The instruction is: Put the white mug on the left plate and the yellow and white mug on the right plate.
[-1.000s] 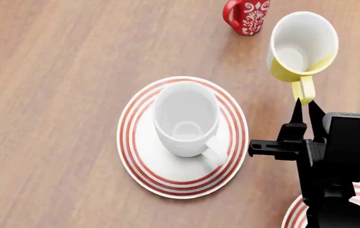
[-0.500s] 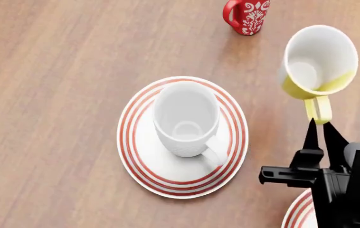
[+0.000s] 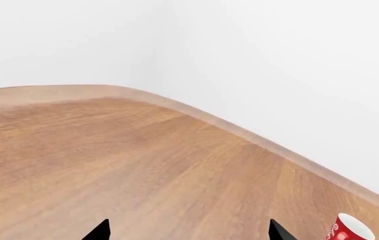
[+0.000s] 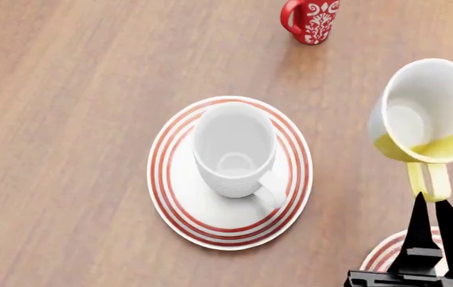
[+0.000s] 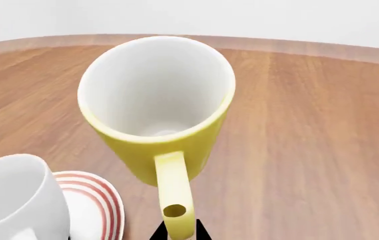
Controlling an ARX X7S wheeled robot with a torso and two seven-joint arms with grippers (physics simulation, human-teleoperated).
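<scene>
The white mug (image 4: pixel 235 149) stands upright on the left plate (image 4: pixel 171 179), a white plate with red rings; both also show in the right wrist view, the mug (image 5: pixel 16 200) and the plate (image 5: pixel 103 205). My right gripper (image 4: pixel 438 206) is shut on the handle of the yellow and white mug (image 4: pixel 429 119) and holds it lifted and tilted, close to the right wrist camera (image 5: pixel 156 110). A sliver of the right plate (image 4: pixel 386 254) shows at the head view's bottom right, below the gripper. My left gripper (image 3: pixel 188 235) is open and empty over bare table.
A red mug with white ornament (image 4: pixel 310 21) stands at the far side of the wooden table (image 4: pixel 67 119); it also shows in the left wrist view (image 3: pixel 351 231). The table's far edge meets a white wall (image 3: pixel 276 60).
My right gripper has moved toward me and to the right with the yellow and white mug, now over the right plate's edge. The white mug and left plate have not moved.
</scene>
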